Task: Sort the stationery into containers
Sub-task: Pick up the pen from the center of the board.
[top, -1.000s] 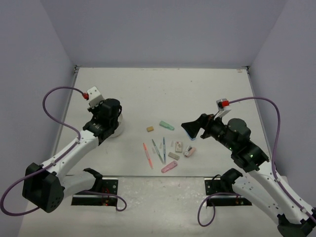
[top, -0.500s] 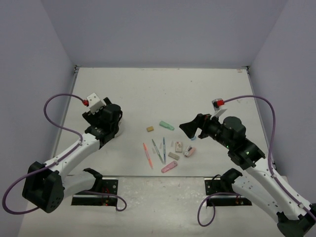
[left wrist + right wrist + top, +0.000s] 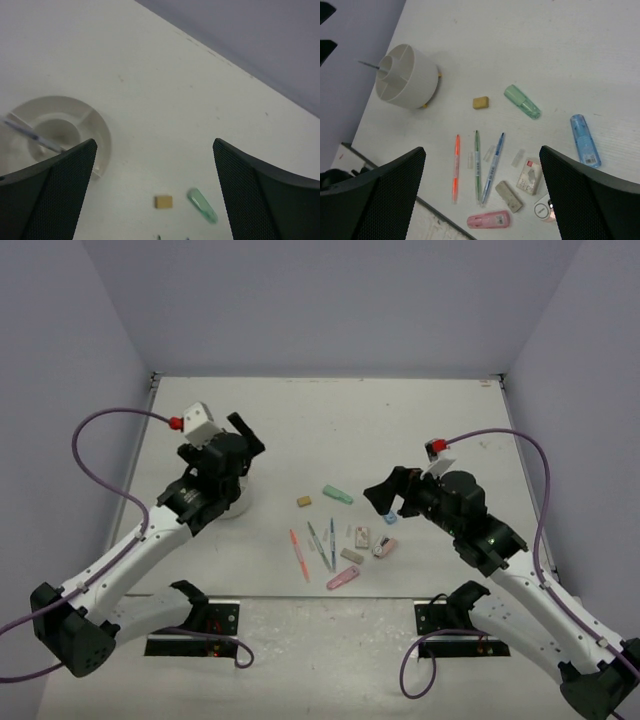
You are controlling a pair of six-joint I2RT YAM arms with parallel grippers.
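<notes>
most stationery lies loose on the table near the white holder, the left hand and right hand both gape wide and empty, so i fear that pinching one thin pen drags its close neighbours.

White holder, tan eraser, mint-green marker, pale blue marker, orange pen, pink marker — off-white table
</notes>
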